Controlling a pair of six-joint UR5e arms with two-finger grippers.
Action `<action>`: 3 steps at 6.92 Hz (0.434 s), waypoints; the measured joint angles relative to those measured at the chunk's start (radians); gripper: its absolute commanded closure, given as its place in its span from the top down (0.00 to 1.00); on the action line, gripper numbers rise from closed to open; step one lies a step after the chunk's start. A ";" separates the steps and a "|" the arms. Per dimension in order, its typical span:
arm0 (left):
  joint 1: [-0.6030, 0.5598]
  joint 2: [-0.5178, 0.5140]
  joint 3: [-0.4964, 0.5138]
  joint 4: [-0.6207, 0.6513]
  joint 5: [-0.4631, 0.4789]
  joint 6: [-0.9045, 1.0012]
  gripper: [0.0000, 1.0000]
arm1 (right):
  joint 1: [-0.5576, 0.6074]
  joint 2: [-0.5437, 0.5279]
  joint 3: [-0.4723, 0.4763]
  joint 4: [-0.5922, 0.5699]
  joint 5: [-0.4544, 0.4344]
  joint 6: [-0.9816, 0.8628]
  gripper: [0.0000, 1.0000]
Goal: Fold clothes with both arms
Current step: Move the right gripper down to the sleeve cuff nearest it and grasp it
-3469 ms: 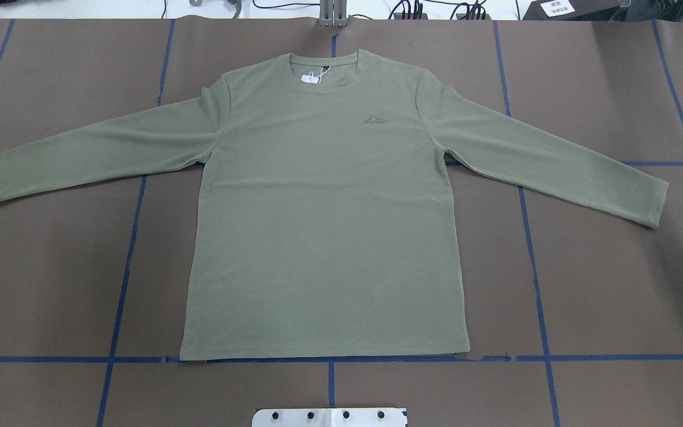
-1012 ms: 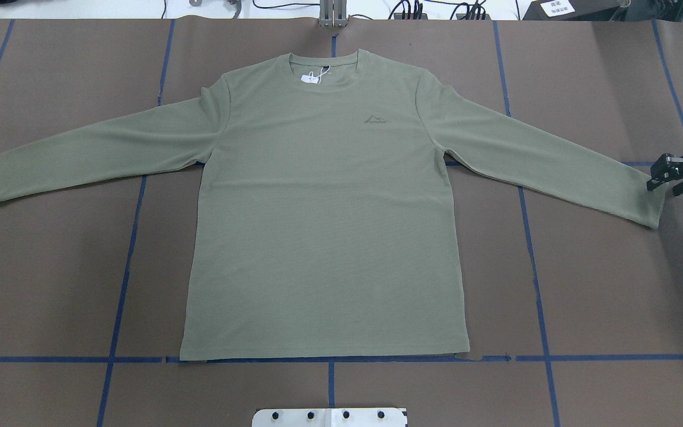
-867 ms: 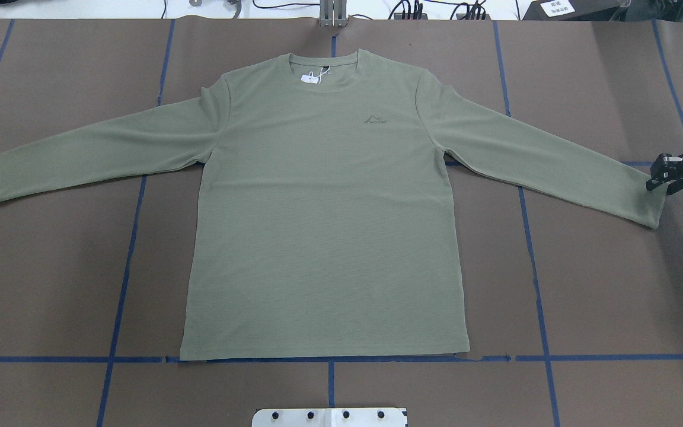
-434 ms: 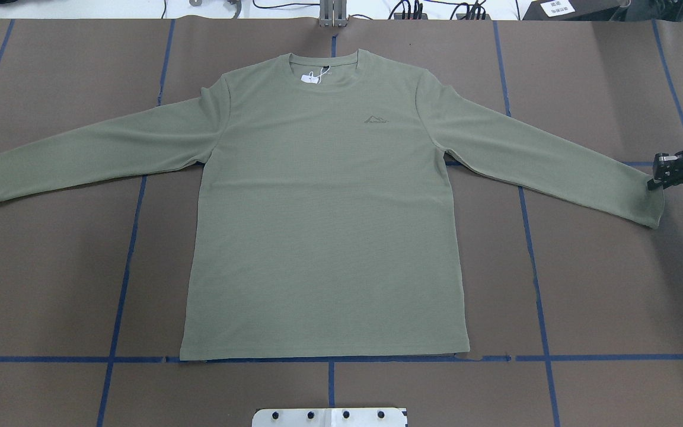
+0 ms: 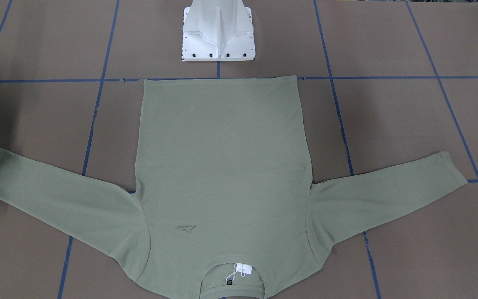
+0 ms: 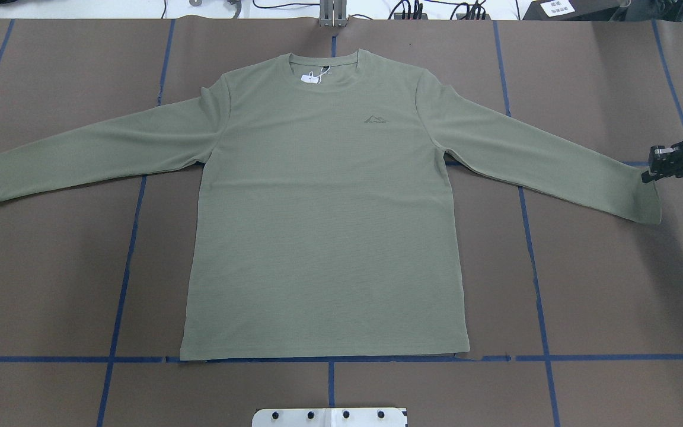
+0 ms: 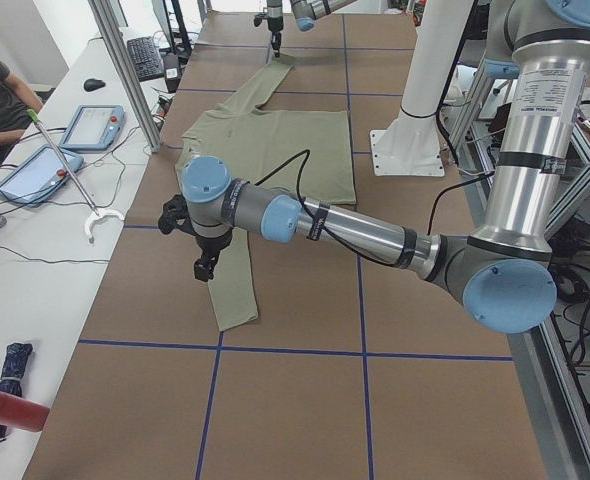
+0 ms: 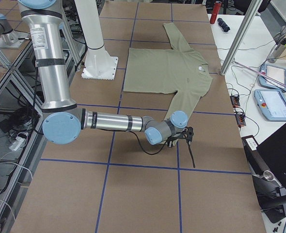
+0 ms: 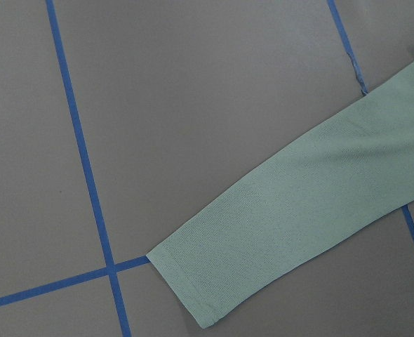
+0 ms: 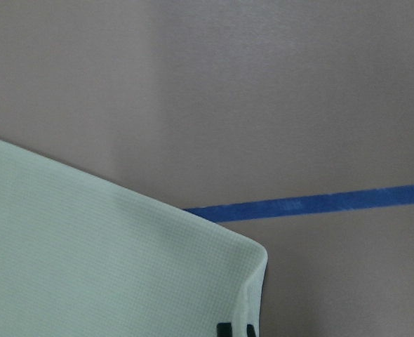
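We judge the sage-green long-sleeved knit shirt (image 6: 324, 237), flat on the brown table (image 6: 51, 284), limp and light, best pinched at cuffs: the black right gripper (image 6: 647, 176) clenches one cuff, while the left gripper (image 7: 204, 270) hangs empty, though whether open or closed we cannot read.

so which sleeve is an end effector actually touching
The robot's right-side sleeve: the right end effector pinches its cuff corner. The other sleeve lies flat, untouched.

Right tool (image 6: 648, 175) clamped, left tool (image 7: 204, 268) pointing down
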 measured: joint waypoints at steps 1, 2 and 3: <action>0.000 0.000 0.000 0.000 -0.003 0.000 1.00 | -0.010 0.009 0.055 0.000 0.012 0.075 0.00; 0.000 0.001 -0.001 0.000 -0.006 0.000 1.00 | -0.036 0.041 0.105 0.003 0.014 0.200 0.00; 0.000 0.000 -0.003 0.000 -0.007 0.001 1.00 | -0.071 0.101 0.129 0.002 0.010 0.322 0.00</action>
